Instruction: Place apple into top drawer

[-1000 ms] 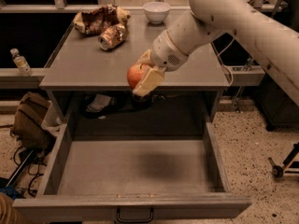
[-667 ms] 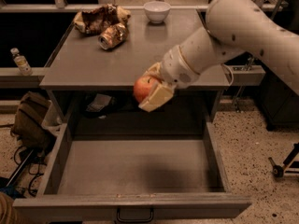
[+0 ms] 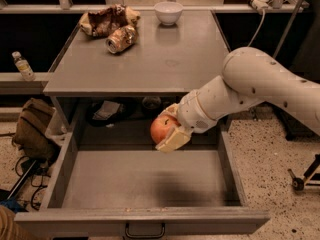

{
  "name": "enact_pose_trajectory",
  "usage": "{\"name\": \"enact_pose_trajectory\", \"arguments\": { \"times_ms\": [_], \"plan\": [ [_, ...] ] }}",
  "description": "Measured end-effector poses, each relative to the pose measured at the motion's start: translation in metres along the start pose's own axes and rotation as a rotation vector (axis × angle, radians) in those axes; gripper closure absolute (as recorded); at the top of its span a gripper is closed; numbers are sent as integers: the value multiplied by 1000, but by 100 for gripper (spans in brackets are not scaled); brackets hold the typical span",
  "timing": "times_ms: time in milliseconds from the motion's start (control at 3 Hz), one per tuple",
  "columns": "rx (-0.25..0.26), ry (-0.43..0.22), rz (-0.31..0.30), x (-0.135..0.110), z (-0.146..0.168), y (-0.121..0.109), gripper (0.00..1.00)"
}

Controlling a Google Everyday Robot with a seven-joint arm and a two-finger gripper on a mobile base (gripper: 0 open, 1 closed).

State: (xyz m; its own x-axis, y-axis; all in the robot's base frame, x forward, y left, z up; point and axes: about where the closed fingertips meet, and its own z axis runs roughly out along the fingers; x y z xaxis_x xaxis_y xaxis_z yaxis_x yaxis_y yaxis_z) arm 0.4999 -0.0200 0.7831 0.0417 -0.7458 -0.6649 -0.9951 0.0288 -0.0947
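The red-orange apple is held in my gripper, which is shut on it with cream pads on either side. The gripper holds the apple above the far part of the open top drawer, below the tabletop's front edge. The drawer is pulled out wide, with a flat bare grey bottom, low side walls and a dark handle on its front. My white arm reaches in from the right.
On the grey tabletop stand a white bowl, a crushed drink can and a crumpled brown bag. A small bottle stands on a ledge at the left. A brown bag lies on the floor left of the drawer.
My gripper has carried the apple down from the tabletop's front edge, forward and lower, so that it now hangs over the back of the open drawer.
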Motion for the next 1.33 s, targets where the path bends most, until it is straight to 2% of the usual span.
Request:
{"name": "enact_pose_trajectory", "arguments": {
  "times_ms": [333,667,1000,1333],
  "plan": [
    [-6,1,-1,0,1,1,100],
    [14,-45,-43,7,30,-5,100],
    [47,-113,-177,1,95,-6,100],
    [125,-130,-187,-6,96,-25,100]
  ]
}}
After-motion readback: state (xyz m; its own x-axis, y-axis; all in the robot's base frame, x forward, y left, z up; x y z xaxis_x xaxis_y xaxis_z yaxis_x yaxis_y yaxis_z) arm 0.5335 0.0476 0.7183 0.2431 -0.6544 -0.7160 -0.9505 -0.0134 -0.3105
